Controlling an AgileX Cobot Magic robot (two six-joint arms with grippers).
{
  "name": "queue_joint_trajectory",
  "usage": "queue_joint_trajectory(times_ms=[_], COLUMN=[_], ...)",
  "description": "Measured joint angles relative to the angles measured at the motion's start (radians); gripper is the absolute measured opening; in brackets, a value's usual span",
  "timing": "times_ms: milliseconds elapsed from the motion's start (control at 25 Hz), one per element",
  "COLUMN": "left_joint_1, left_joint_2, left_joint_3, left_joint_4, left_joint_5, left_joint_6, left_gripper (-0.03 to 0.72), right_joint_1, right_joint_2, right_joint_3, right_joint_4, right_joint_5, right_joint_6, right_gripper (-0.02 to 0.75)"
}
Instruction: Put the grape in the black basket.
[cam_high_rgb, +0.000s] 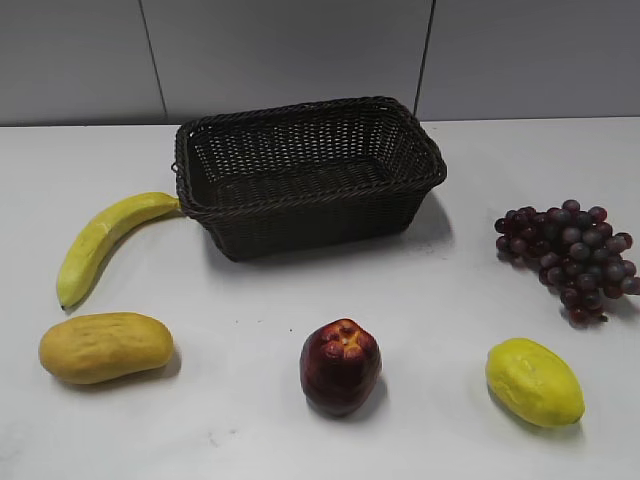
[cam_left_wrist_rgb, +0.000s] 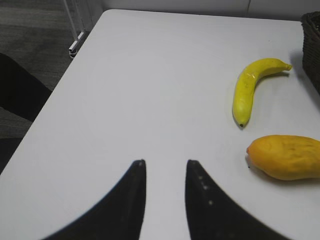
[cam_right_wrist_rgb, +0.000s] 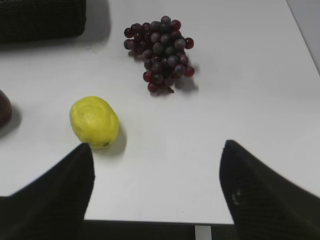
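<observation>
The grape (cam_high_rgb: 570, 258) is seen on the table (cam_high_rgb: 440, 320), right of the black basket (cam_high_rgb: 305, 172) and apart from it. Nothing has been grasped yet. The right tool (cam_right_wrist_rgb: 157, 165) is held wide open and empty, the left tool (cam_left_wrist_rgb: 165, 175) narrowly parted and empty. A reach toward the bunch is judged next.

A curved yellow banana (cam_high_rgb: 105, 243) lies on the white table (cam_high_rgb: 440, 310) at the left, and just in front of it sits a plump orange-yellow mango (cam_high_rgb: 105, 347). A dark red apple with a yellowish top (cam_high_rgb: 340, 366) stands front and centre — well apart from a bright yellow oval lemon (cam_high_rgb: 534, 382) at the front right.
</observation>
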Motion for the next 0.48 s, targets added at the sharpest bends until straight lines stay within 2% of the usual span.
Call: queue_joint_trajectory(times_ms=[480], left_joint_1=[0.000], left_joint_2=[0.000], left_joint_3=[0.000], left_joint_4=[0.000], left_joint_5=[0.000], left_joint_6=[0.000], left_gripper=[0.217], right_joint_1=[0.000], right_joint_2=[0.009], right_joint_3=[-0.001], right_joint_4=[-0.018], right_joint_5=[-0.002], right_joint_6=[0.015], right_gripper=[0.590])
